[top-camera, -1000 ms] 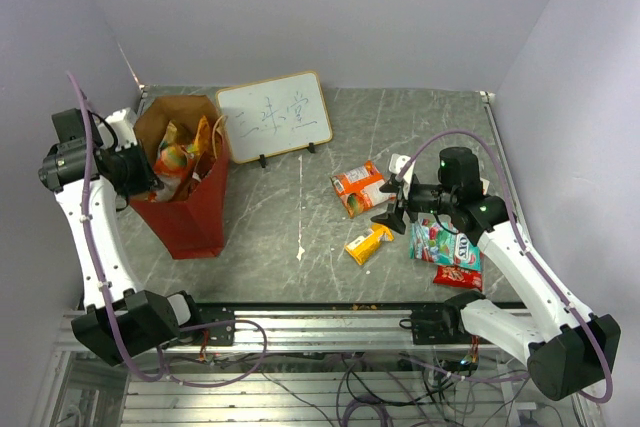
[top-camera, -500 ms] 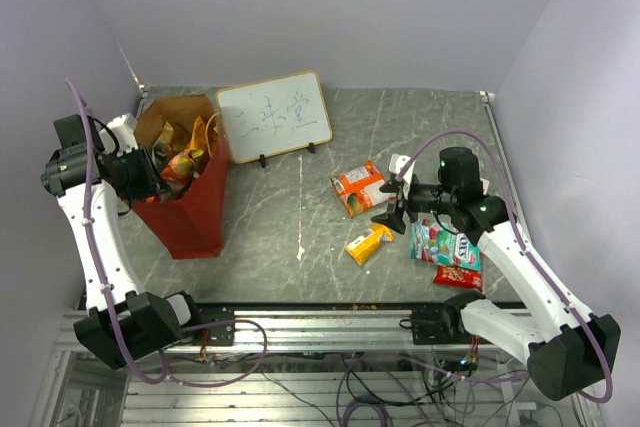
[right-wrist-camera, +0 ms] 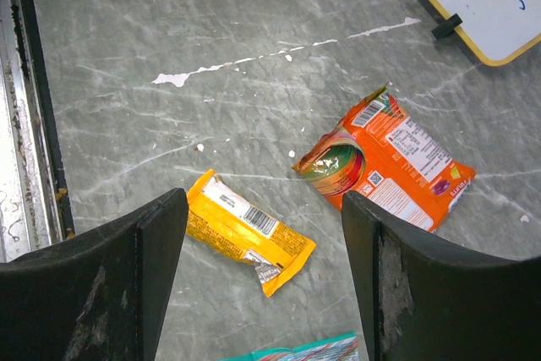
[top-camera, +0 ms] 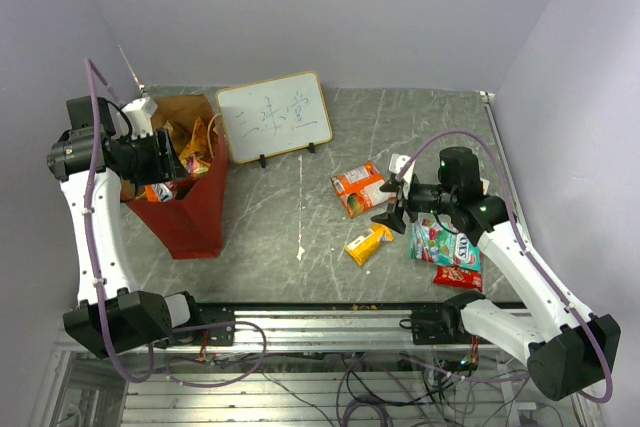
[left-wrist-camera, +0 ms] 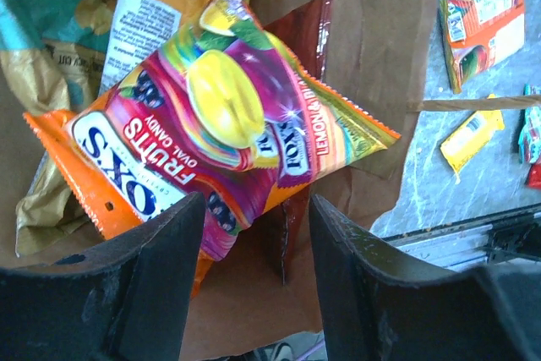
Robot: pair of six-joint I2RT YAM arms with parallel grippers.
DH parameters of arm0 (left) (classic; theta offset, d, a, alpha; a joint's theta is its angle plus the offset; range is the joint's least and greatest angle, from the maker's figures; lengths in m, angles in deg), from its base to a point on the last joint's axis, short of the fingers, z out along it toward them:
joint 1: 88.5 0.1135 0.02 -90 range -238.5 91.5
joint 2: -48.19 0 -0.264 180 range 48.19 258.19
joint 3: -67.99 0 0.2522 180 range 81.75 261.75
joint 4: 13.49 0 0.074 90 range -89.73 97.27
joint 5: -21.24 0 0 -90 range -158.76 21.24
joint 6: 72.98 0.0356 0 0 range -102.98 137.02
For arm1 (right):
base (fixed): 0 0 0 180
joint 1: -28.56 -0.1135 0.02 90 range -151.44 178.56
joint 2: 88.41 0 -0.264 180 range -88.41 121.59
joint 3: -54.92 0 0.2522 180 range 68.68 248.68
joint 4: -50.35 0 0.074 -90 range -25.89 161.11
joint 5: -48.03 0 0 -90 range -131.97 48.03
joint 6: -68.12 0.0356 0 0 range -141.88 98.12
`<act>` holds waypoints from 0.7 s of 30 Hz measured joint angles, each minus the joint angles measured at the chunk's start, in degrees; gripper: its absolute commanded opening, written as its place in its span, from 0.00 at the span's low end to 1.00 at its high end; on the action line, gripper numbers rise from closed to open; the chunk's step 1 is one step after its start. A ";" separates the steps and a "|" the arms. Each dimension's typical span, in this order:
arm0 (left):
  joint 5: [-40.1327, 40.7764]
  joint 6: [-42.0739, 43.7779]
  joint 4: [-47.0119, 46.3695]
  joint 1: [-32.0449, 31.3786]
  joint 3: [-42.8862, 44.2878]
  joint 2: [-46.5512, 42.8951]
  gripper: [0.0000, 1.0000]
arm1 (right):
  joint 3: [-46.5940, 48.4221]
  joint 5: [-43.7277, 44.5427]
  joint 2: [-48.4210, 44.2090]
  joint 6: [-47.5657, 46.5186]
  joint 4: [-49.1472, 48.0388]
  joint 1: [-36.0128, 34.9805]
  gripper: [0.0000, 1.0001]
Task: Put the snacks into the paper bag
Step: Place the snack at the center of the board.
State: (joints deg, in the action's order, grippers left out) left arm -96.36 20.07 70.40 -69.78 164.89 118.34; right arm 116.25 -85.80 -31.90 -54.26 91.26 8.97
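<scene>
Hovering wide over the yellow packet (right-wrist-camera: 249, 232) on the worktop (right-wrist-camera: 254, 40), my right hand (right-wrist-camera: 262, 200) should, I reckon, pinch its light, crinkly, slippery body mid-length; my left hand (left-wrist-camera: 256, 205) stands parted over the paper bag (top-camera: 195, 222).

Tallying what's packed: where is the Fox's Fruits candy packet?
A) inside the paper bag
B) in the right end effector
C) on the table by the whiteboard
A: left wrist view shows the Fox's Fruits packet against the brown inside of the paper bag.

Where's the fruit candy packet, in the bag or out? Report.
In: the fruit candy packet lies on other packets within the paper bag, left gripper open.
</scene>
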 measured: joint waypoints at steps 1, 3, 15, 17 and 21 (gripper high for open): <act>0.02 0.33 0.02 -0.59 0.44 0.35 0.62 | 0.00 0.00 0.02 0.02 -0.04 0.00 0.73; 0.39 1.14 0.04 -2.27 1.51 1.14 0.60 | -0.02 0.11 0.17 0.02 -0.22 0.00 0.73; 7.89 6.03 -0.31 -11.19 1.22 5.90 0.49 | -0.02 0.79 0.46 0.04 -0.33 0.85 0.73; 8.13 6.82 -0.33 -11.17 0.11 6.01 0.50 | -0.02 0.74 0.46 0.11 -0.35 1.53 0.73; 7.96 9.44 -0.11 -11.23 -0.59 5.97 0.55 | -0.11 0.46 0.31 0.44 -0.57 3.30 0.74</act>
State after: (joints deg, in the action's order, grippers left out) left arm -88.40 29.51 70.29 -81.01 164.30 124.30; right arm 116.14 -85.34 -31.60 -53.82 90.70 12.27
